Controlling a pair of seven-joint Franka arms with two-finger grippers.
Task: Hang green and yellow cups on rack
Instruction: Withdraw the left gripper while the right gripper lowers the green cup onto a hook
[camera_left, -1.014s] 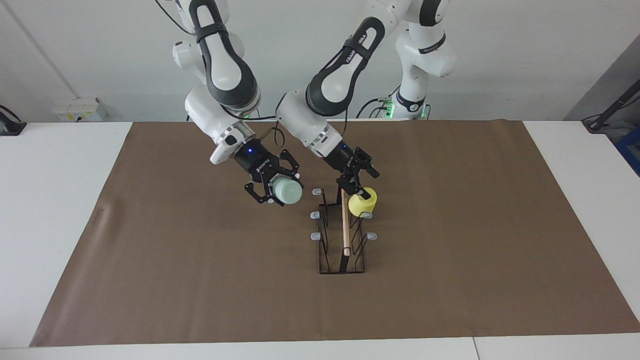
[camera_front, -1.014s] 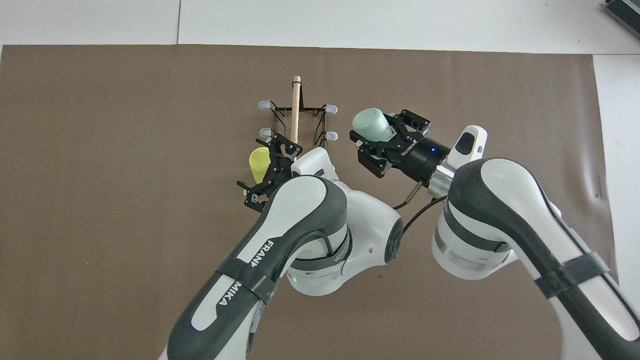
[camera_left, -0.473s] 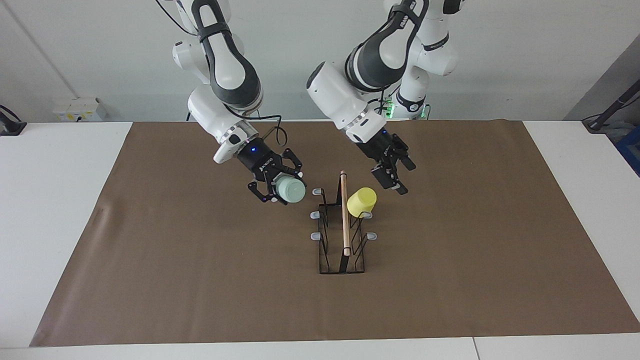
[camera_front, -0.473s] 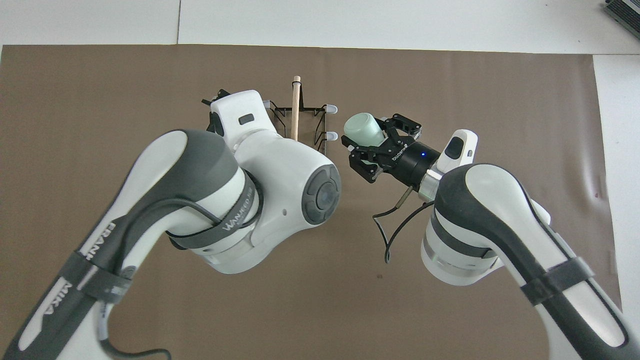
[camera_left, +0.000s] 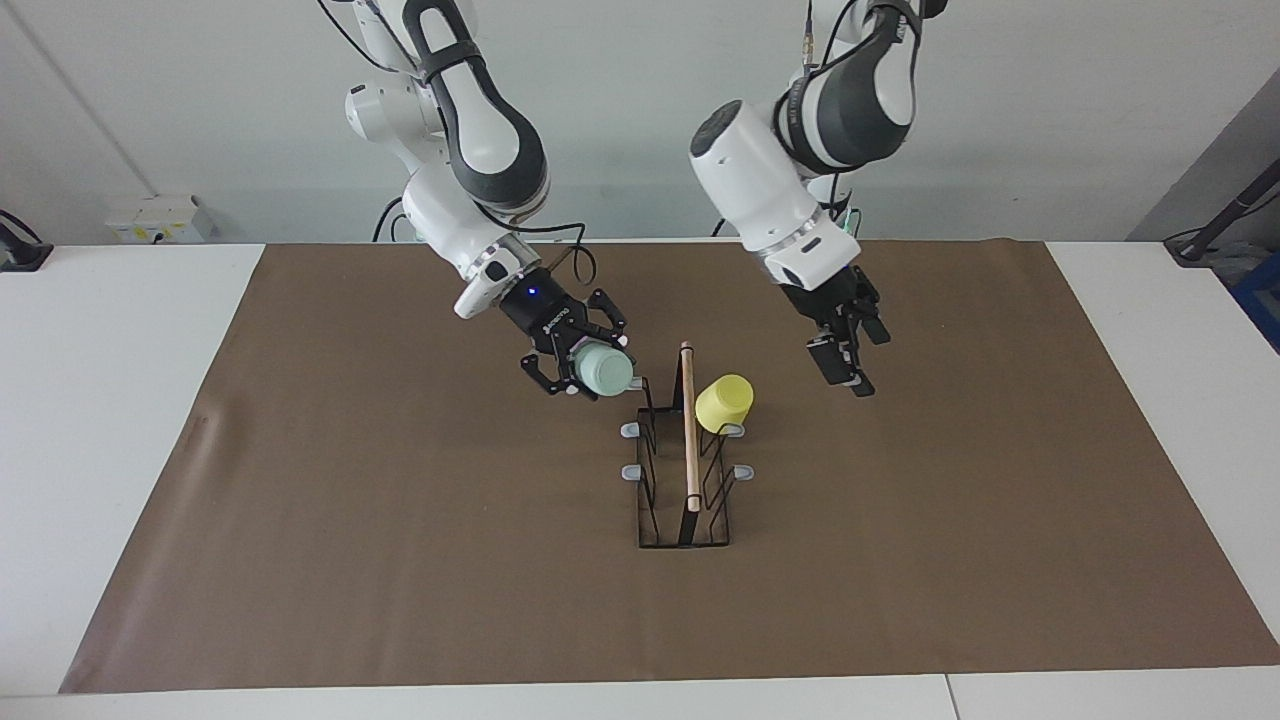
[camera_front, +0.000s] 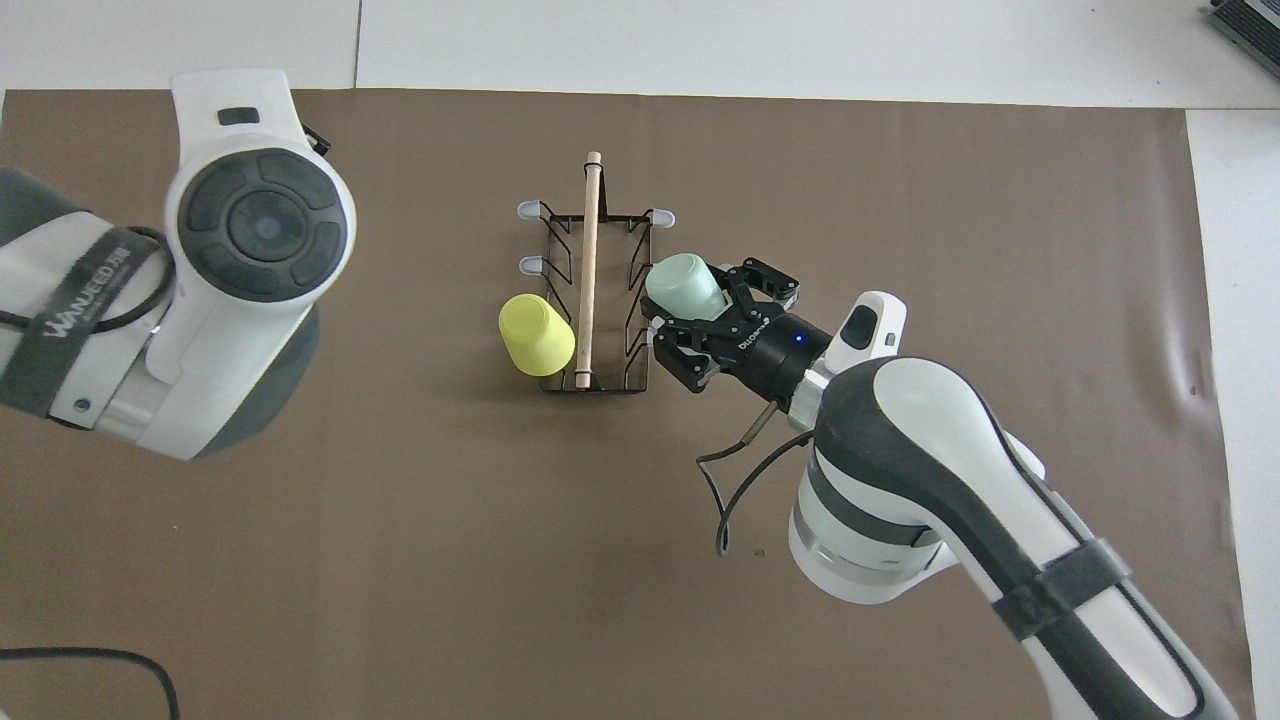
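Note:
The black wire rack (camera_left: 648, 505) with its wooden rod (camera_left: 688, 430) stands mid-table; it also shows in the overhead view (camera_front: 560, 232). The yellow cup (camera_left: 724, 402) hangs tilted on the prong nearest the robots on the left arm's side, also seen from overhead (camera_front: 536, 333). My right gripper (camera_left: 585, 372) is shut on the pale green cup (camera_left: 605, 368), held sideways against the rack's nearest prong on the right arm's side (camera_front: 683, 287). I cannot tell if the cup is on the prong. My left gripper (camera_left: 848, 372) is open and empty, raised over the mat beside the rack.
A brown mat (camera_left: 400, 560) covers the table. Grey-tipped free prongs (camera_left: 628, 430) stick out on both sides of the rack. The left arm's wrist (camera_front: 250, 210) hangs high over the mat toward the left arm's end.
My left gripper rose from the yellow cup and swung away toward the left arm's end. My right gripper carried the green cup in to the rack.

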